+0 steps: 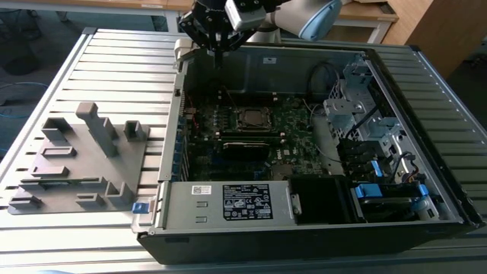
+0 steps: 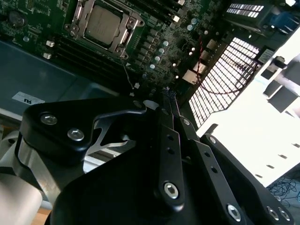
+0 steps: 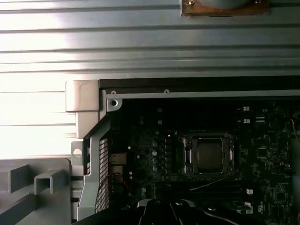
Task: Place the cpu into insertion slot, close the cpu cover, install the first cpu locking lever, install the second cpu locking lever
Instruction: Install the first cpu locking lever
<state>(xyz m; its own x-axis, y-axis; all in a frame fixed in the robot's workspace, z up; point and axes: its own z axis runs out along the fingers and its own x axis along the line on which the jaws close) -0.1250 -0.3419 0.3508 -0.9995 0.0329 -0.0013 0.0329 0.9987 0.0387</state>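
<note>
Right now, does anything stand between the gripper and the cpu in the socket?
Nothing visible does. The gripper hangs above the open case, near its wall, and the space down to the cpu is free.

Foreground: my pincer (image 2: pixel 168 96), black, its fingers (image 2: pixel 169 140) pressed together with nothing between them. Beyond its tip I see the green circuit board (image 2: pixel 159 44). On it the cpu (image 2: pixel 103 23) sits in the insertion slot (image 2: pixel 75 29), with the silver cpu cover (image 2: pixel 125 36) lying flat around it. Beside the board is a perforated case grille (image 2: pixel 225 75), crossed by a red wire (image 2: pixel 208 91).
</note>
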